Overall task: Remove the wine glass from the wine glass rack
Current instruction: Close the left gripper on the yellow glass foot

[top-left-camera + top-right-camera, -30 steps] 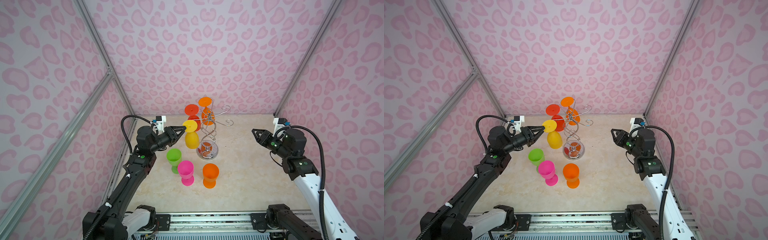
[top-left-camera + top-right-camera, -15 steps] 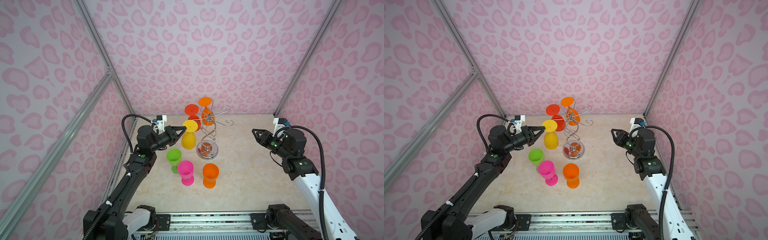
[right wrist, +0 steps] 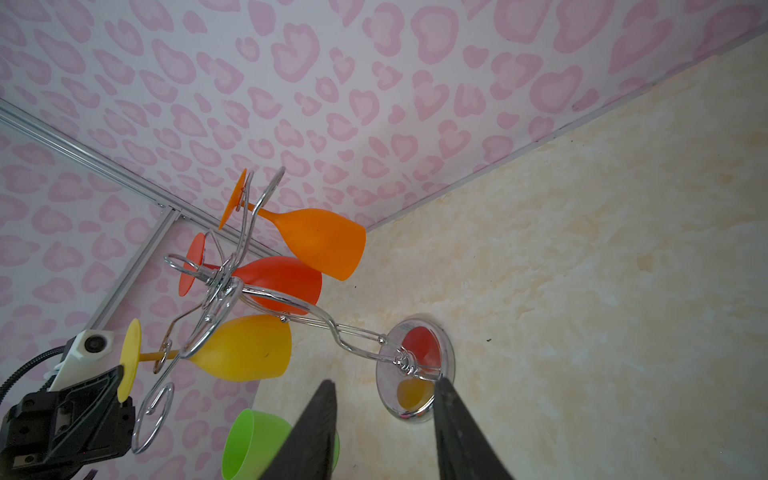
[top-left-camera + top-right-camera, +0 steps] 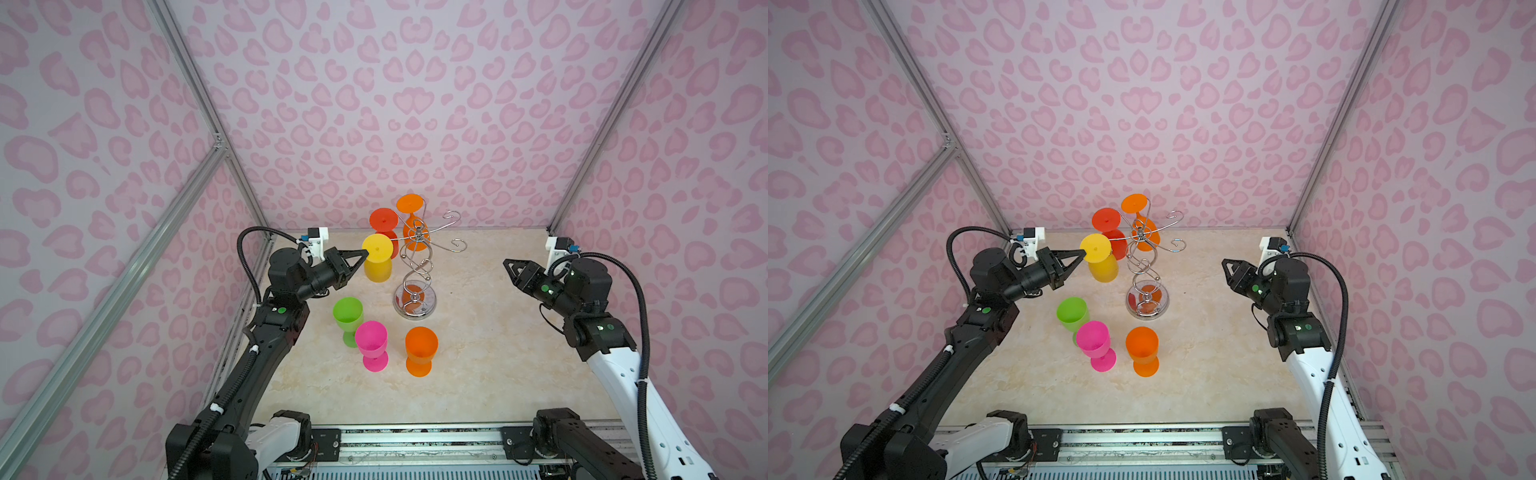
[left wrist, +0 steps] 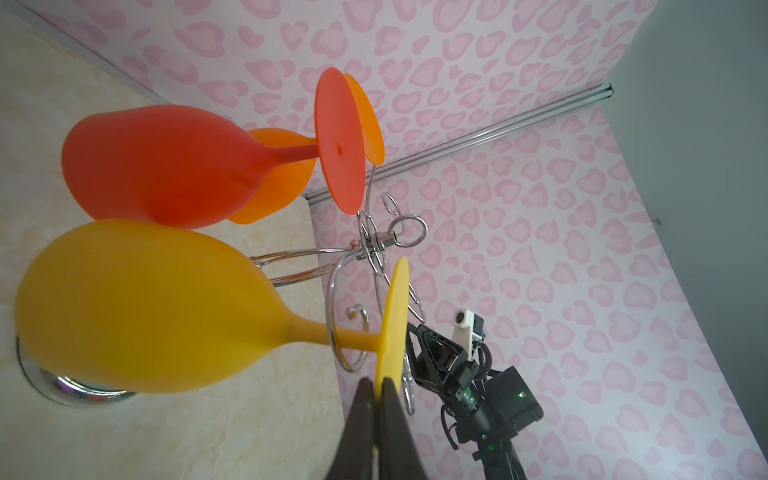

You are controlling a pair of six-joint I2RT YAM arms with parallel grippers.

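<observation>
The chrome wine glass rack (image 4: 428, 306) stands mid-table on its round mirrored base. Three wine glasses hang upside down from its curled arms: a yellow one (image 4: 377, 266), a red one (image 4: 383, 219) and an orange one (image 4: 410, 204). My left gripper (image 4: 365, 254) is shut on the rim of the yellow wine glass's foot disc (image 5: 392, 316); the stem still passes through the rack's wire loop. In the left wrist view the two fingers (image 5: 361, 415) pinch the disc's edge. My right gripper (image 4: 508, 264) hovers open to the right of the rack, holding nothing.
Three glasses stand upright on the table in front of the rack: green (image 4: 347, 311), pink (image 4: 371, 337) and orange (image 4: 421, 343). Pink-patterned walls with aluminium rails close in the left, back and right sides.
My left gripper's jaws have closed onto the yellow glass's foot disc, and the hanging glass has shifted slightly toward that arm. The right arm has not moved.
</observation>
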